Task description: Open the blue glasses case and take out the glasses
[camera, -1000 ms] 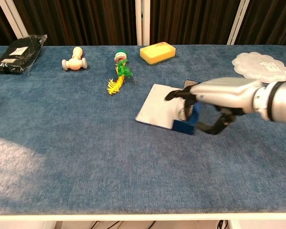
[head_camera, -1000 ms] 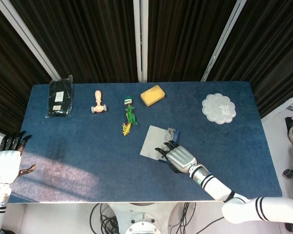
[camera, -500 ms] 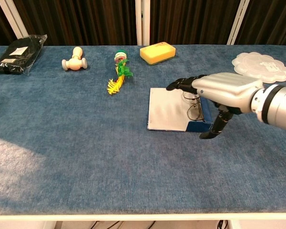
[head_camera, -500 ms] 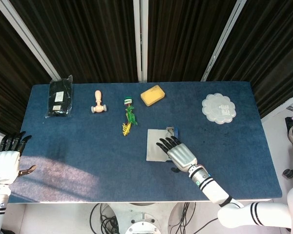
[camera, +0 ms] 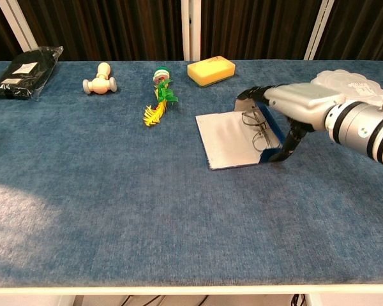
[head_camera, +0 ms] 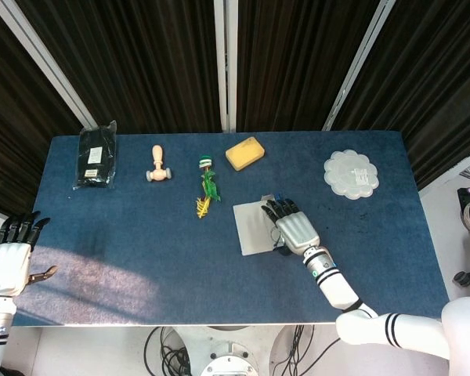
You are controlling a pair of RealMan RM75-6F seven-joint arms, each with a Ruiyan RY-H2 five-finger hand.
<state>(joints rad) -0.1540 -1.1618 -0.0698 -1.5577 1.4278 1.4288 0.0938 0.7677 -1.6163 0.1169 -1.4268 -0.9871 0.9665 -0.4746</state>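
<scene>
Two robot hands show in the pictures. The right hand [camera: 297, 105] lies over the open blue glasses case [camera: 239, 137], which sits on the blue cloth bench [camera: 115, 210]. The case lid lies flat, with its pale grey inside facing up. The thin wire glasses [camera: 258, 127] are inside the case, at the edge under the hand. The dark fingers [camera: 255, 94] of the right hand stretch out flat and close together over the far end of the case. The thumb points down beside the blue wall of the case. I cannot tell if the fingers touch the glasses, and they grip nothing that I can see.

The left hand [head_camera: 14, 254] hangs off the left end of the bench, well apart from the case. Its fingers are spread and hold nothing.

Beyond the case lies a yellow sponge block [camera: 211, 69]. Left of the case lies a green and yellow feathery toy [camera: 159, 95]. Further left is a small wooden roller [camera: 99, 81], then a black packet in clear wrap [camera: 24, 71]. Right of the case, behind the hand, sits a clear round plastic lid with wavy edges [camera: 348, 87].
</scene>
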